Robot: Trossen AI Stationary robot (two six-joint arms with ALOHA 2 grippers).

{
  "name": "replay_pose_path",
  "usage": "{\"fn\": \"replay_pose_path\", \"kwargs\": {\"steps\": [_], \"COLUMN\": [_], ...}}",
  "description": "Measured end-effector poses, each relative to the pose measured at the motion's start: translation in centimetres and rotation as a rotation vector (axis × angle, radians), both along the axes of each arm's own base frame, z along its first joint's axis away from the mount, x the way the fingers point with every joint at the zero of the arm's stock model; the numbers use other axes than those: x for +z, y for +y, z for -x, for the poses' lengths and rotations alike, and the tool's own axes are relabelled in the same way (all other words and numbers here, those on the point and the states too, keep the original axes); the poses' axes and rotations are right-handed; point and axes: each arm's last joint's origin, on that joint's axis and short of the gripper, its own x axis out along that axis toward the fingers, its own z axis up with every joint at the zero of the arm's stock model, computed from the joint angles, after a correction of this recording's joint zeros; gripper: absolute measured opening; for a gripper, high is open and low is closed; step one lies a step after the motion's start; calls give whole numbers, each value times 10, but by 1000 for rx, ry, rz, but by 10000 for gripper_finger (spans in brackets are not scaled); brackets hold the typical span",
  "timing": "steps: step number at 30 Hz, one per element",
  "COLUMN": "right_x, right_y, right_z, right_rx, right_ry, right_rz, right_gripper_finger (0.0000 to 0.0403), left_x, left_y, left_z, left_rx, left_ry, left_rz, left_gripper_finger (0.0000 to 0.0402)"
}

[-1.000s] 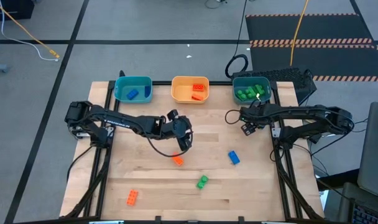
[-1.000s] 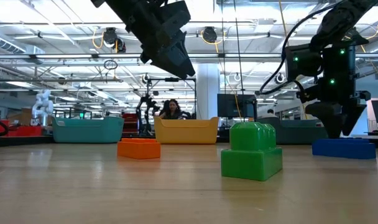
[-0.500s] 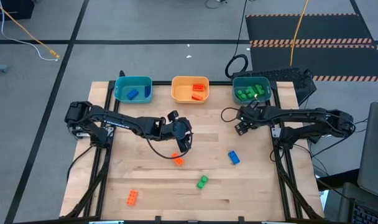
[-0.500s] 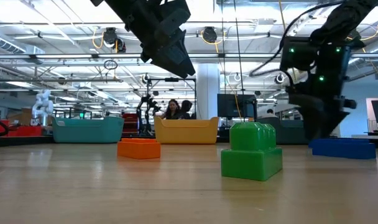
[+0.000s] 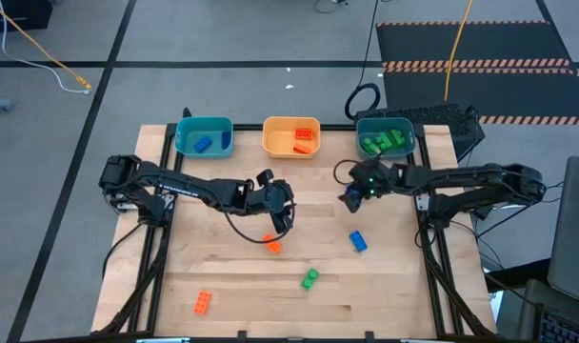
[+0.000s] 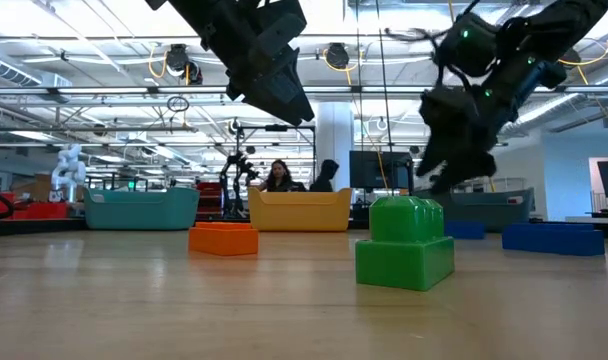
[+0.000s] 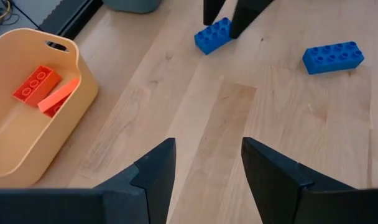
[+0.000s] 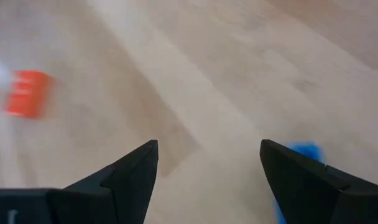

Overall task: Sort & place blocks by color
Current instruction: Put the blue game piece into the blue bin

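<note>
Four blocks lie flat on the table in the high view: an orange-red block point(image 5: 271, 246), a blue block point(image 5: 357, 242), a green block point(image 5: 309, 278) and another orange-red block point(image 5: 203, 303). The left wrist view shows a second blue block point(image 7: 212, 35) lying just under my right gripper point(image 7: 229, 15). My left gripper point(image 5: 281, 217) hangs open above the table, a little beyond the orange-red block near the middle. My right gripper point(image 5: 349, 200) is open and held slantwise above the table point(image 6: 441, 180); a blurred blue block point(image 8: 299, 152) shows beside one finger.
Three trays stand along the far edge: a teal tray point(image 5: 187, 136) with two blue blocks, an orange tray point(image 5: 272, 139) with orange-red blocks, and a dark teal tray point(image 5: 366, 129) with green blocks. Bare wood lies between the trays and the loose blocks. People show in the room beyond.
My right gripper has swung toward the table's left, away from the dark teal tray, and has tipped from pointing straight down to a slant. It stays open. A second blue block now shows on the table under it. My left arm has kept still.
</note>
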Motion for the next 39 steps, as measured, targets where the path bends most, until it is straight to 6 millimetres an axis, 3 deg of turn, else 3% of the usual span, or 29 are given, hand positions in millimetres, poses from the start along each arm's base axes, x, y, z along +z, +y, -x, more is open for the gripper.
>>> {"fn": "replay_pose_path", "kwargs": {"steps": [4,11,19,32,36,39], "right_x": [3,-13,-14,-46,-52,-56], "right_y": [4,9,16,21,20,20], "right_z": [0,20,18,19,14,11], "right_rx": [6,-8,11,31,48,69], "right_ry": [1,315,332,417,434,444], "right_rz": [53,173,262,301,344,348], "right_gripper_finger": [274,274,274,272,244,196], "left_x": [0,0,0,1,1,1], "left_y": [0,-1,-1,-2,-2,-2], "left_z": [0,0,0,-1,-1,-1], "left_rx": [2,-1,-2,-12,-11,-11], "left_ry": [-1,-1,-1,-7,-11,-12], "left_rz": [3,3,3,-7,-6,-6], "left_gripper_finger": [186,186,186,186,186,186]}}
